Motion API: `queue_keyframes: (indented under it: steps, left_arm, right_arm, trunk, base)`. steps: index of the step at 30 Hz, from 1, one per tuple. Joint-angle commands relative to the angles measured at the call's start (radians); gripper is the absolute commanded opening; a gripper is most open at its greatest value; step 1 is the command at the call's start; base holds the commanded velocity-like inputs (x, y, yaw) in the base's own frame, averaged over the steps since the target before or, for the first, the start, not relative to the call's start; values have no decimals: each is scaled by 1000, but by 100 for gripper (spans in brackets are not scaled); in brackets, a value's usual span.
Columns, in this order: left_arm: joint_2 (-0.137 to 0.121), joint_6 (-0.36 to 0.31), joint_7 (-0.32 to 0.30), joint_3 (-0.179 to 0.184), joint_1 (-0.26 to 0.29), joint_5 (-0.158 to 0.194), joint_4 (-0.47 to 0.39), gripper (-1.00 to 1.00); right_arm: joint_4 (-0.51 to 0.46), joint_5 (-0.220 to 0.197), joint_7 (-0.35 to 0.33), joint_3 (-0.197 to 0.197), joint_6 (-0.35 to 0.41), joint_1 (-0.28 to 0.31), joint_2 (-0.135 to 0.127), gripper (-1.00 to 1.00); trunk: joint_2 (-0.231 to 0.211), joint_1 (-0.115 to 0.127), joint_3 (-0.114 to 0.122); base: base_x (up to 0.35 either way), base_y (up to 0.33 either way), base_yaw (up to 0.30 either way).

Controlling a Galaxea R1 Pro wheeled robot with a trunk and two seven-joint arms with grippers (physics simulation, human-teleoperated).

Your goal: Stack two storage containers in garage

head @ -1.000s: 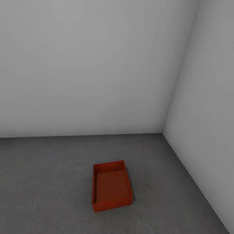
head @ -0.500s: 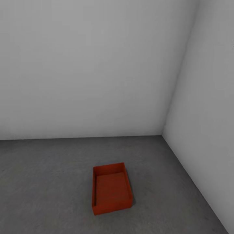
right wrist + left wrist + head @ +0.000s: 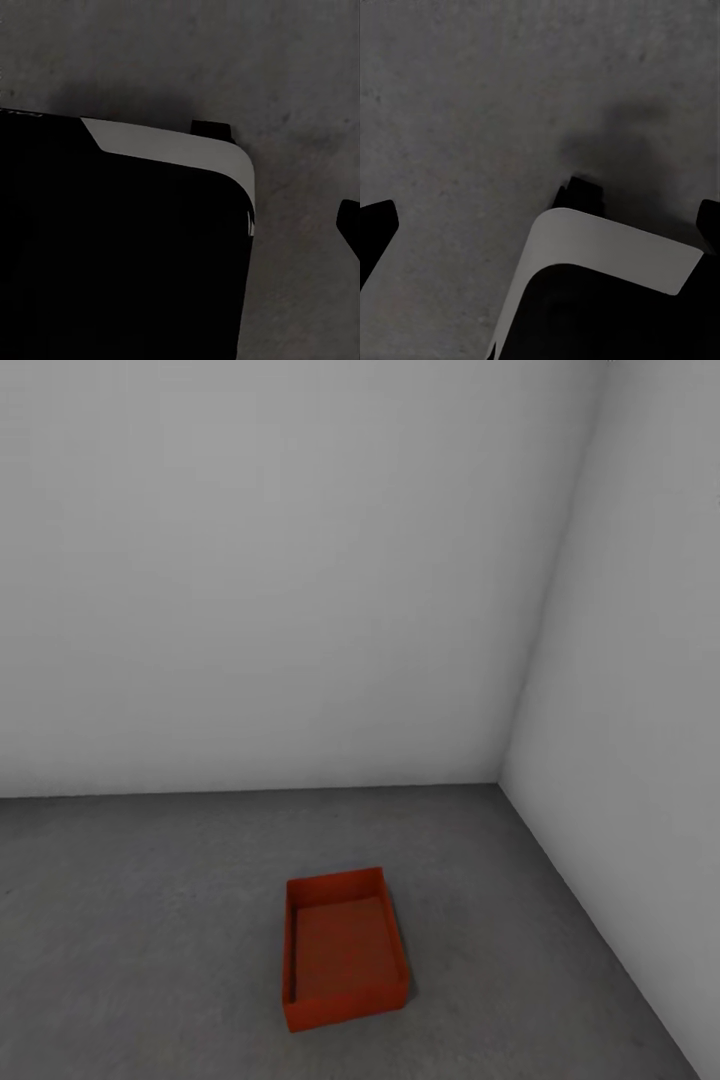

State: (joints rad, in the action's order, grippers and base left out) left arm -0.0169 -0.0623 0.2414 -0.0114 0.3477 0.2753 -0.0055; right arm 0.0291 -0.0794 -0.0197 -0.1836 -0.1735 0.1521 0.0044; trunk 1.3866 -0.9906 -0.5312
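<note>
One orange-red storage container [image 3: 343,950] stands open-topped and empty on the dark grey garage floor [image 3: 150,920], near the corner of two white walls, in the head view. In the left wrist view my left gripper [image 3: 540,229] hangs over bare concrete, its dark fingertips [image 3: 376,232] far apart at the picture's two sides, with nothing between them. My right gripper [image 3: 180,229] also hangs over the concrete. One of its dark fingertips [image 3: 349,225] shows at the picture's edge and the other is lost against my black base.
White walls close the room behind [image 3: 280,580] and to the right [image 3: 640,760] of the container, meeting in a corner. My own base, black with a pale grey rim [image 3: 607,251] [image 3: 172,146], lies under both wrists. Open concrete spreads left of the container.
The whole head picture has slid slightly downward, so the camera has moved. The container stays where it was on the floor.
</note>
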Motion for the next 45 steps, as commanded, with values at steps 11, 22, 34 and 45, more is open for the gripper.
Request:
queue_keyframes:
  steps: [11,22,34,45]
  left_arm:
    - [0,-4,2,-1,0,2,-1,100]
    - [0,-4,2,-1,0,2,-1,100]
    - [0,-4,2,-1,0,2,-1,100]
    - [58,-3,2,-7,-34,11,4,100]
  right_arm:
    - [3,-9,-3,-8,-6,1,0,100]
    - [3,-10,-2,-5,-6,1,0,100]
    - [3,-11,-2,-3,-6,1,1,100]
    - [3,-11,-2,-2,-6,1,0,100]
  trunk:
    - [0,0,17]
    - [0,0,34]
    - [0,0,53]
    - [0,0,69]
  base:
    - [0,0,0]
    - [0,0,0]
    - [0,0,0]
    - [0,0,0]
